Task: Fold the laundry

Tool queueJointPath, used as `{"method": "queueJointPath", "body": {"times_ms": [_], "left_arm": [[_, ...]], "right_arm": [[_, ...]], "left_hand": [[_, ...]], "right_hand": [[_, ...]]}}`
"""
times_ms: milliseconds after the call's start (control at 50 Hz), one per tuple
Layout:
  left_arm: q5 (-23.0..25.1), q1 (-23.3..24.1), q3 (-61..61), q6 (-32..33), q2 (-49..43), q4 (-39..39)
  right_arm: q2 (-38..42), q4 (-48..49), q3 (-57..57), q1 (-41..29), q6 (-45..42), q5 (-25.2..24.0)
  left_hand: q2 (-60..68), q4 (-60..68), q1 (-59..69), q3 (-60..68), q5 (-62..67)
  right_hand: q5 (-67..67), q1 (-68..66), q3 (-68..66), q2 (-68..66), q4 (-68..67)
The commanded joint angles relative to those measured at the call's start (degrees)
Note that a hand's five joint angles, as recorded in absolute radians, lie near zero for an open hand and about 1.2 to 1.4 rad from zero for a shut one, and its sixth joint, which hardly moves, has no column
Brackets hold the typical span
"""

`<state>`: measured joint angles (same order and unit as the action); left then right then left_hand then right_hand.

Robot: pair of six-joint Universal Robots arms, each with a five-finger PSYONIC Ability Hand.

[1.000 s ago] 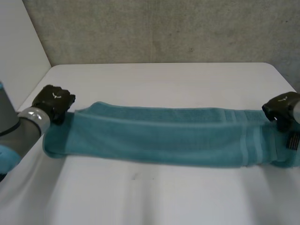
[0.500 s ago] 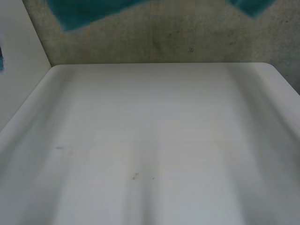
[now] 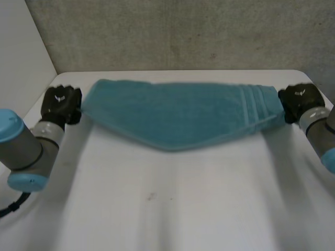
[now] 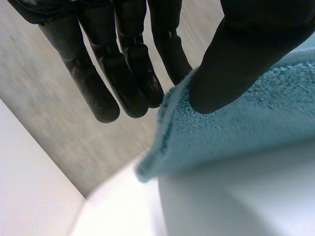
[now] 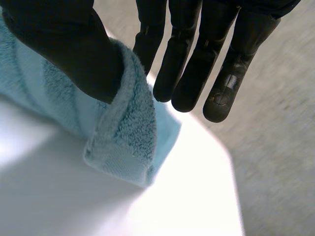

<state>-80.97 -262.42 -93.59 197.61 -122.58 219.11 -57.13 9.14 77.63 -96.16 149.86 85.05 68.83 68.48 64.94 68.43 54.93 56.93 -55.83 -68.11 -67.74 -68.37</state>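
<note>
A second back the towel (image 3: 178, 112) lay as a long band across the table (image 3: 172, 219); half a second back it was flung up high. Now it was down again, further back, stretched between both hands over the table's far part. The near edge ran from hand to hand, and the middle sagged into a V; couldn't tell if the tip touched the table. The left hand (image 3: 61, 103) was at the towel's left end, pinching the edge between thumb and near-straight fingers. The right hand (image 3: 299, 100) was at the striped right end with the same pinch, the corner hanging just past its thumb. Judgement: this was a shake-out or flick to spread the cloth; no fold showed from it yet, and the towel needed laying flat first.

The table was white and smooth, with one small dark mark (image 3: 151, 196) near the front. A grey rough wall (image 3: 183, 31) stood behind, a white side panel (image 3: 23, 47) at the left.
</note>
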Motion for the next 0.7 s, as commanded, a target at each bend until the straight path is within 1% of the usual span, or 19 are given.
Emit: {"method": "queueJointPath", "body": {"times_ms": [20, 100, 120, 160, 180, 200, 220, 280, 300, 360, 440, 480, 520, 560, 580, 600, 620, 660, 700], "left_arm": [[0.02, -0.89, -6.33, 3.74, 3.82, -4.82], [0.02, -2.56, -9.41, 7.6, 9.62, -11.23], [0.02, -3.52, -10.98, 9.87, 12.16, -15.25], [0.02, -4.23, -12.4, 12.35, 15.16, -20.02], [-0.06, -4.76, -13.19, 14.71, 18.22, -25.17], [-0.07, -4.94, -13.54, 15.95, 20.17, -27.92], [-0.07, -5.29, -14.15, 18.14, 23.49, -33.26], [0.02, -6.52, -14.77, 20.79, 27.64, -41.37], [0.28, -7.48, -14.78, 21.93, 29.57, -45.75], [1.25, -7.66, -14.78, 22.99, 31.08, -50.09], [4.32, -7.58, -13.72, 22.99, 30.91, -48.44], [4.77, -7.58, -13.28, 22.9, 30.47, -47.37], [5.65, -7.4, -10.4, 22.47, 25.23, -40.47], [5.56, -6.96, -9.5, 22.38, 23.17, -38.67], [5.47, -5.74, -7.5, 22.12, 20.04, -35.19], [5.47, -5.73, -7.48, 22.11, 20.01, -35.16], [5.38, -2.16, -2.43, 21.07, 14.09, -28.81], [5.21, -1.16, 0.5, 20.36, 10.71, -25.42], [5.12, -0.55, 3.23, 19.13, 7.37, -22.43]], "right_arm": [[-4.21, -9.3, 4.45, 0.53, -2.29, -0.76], [-10.1, -17.38, 7.88, 0.88, -7.73, -2.17], [-12.11, -20.53, 9.45, 2.1, -11.23, -2.96], [-13.17, -22.13, 10.25, 2.98, -13.18, -3.22], [-15.45, -25.28, 12.09, 4.99, -17.11, -3.66], [-18.08, -28.79, 14.46, 7.45, -21.94, -4.01], [-18.11, -28.82, 14.48, 7.48, -21.98, -4.02], [-22.4, -35.39, 19.12, 12.56, -32.84, -4.19], [-22.85, -36.11, 19.57, 13.27, -34.45, -4.28], [-23.47, -36.39, 19.93, 14.42, -37.36, -4.89], [-23.12, -34.72, 18.27, 14.24, -36.23, -6.12], [-22.07, -31.83, 15.9, 13.98, -33.6, -6.91], [-19.7, -29.28, 14.31, 13.63, -30.61, -7.18], [-15.06, -25.07, 11.16, 12.23, -26.06, -7.36], [-13.2, -23.65, 9.75, 11.53, -24.46, -7.27], [-13.19, -23.64, 9.73, 11.52, -24.44, -7.27], [-10.31, -21.38, 7.12, 9.95, -21.83, -6.92], [-5.04, -17.94, 1.94, 6.44, -18.75, -5.96], [-2.65, -16.61, -0.62, 5.11, -18.21, -5.17]], "left_hand": [[11.17, 11.52, 15.06, 11.57, 15.07], [11.17, 11.52, 15.06, 11.57, 15.07], [11.17, 11.52, 15.06, 11.57, 15.07], [11.17, 11.52, 15.06, 11.57, 15.07], [11.17, 11.52, 15.06, 11.57, 15.07], [11.17, 11.52, 15.06, 11.57, 15.07], [11.17, 11.52, 15.06, 11.57, 15.07], [11.17, 11.52, 15.06, 11.57, 15.07], [11.17, 11.52, 15.06, 11.57, 15.07], [11.17, 11.52, 15.06, 11.57, 15.07], [11.17, 11.52, 15.06, 11.57, 15.07], [11.17, 11.52, 15.06, 11.57, 15.07], [11.17, 11.52, 15.06, 11.57, 15.07], [11.17, 11.52, 15.06, 11.57, 15.07], [11.17, 11.52, 15.06, 11.57, 15.07], [11.17, 11.52, 15.06, 11.57, 15.07], [11.17, 11.52, 15.06, 11.57, 15.07], [11.17, 11.52, 15.06, 11.57, 15.07], [11.17, 11.52, 15.06, 11.57, 15.07]], "right_hand": [[13.07, -24.17, -11.89, -12.26, -11.63], [13.07, -24.17, -11.89, -12.26, -11.63], [13.07, -24.17, -11.89, -12.26, -11.63], [13.07, -24.17, -11.89, -12.26, -11.63], [13.07, -24.17, -11.89, -12.26, -11.63], [13.07, -24.17, -11.89, -12.26, -11.63], [13.07, -24.17, -11.89, -12.26, -11.63], [13.07, -24.17, -11.89, -12.26, -11.63], [13.07, -24.17, -11.89, -12.26, -11.63], [13.07, -24.17, -11.89, -12.26, -11.63], [13.07, -24.17, -11.89, -12.26, -11.63], [13.07, -24.17, -11.89, -12.26, -11.63], [13.07, -24.17, -11.89, -12.26, -11.63], [13.07, -24.17, -11.89, -12.26, -11.63], [13.07, -24.17, -11.89, -12.26, -11.63], [13.07, -24.17, -11.89, -12.26, -11.63], [13.07, -24.17, -11.89, -12.26, -11.63], [13.07, -24.17, -11.89, -12.26, -11.63], [13.07, -24.17, -11.89, -12.26, -11.63]]}}
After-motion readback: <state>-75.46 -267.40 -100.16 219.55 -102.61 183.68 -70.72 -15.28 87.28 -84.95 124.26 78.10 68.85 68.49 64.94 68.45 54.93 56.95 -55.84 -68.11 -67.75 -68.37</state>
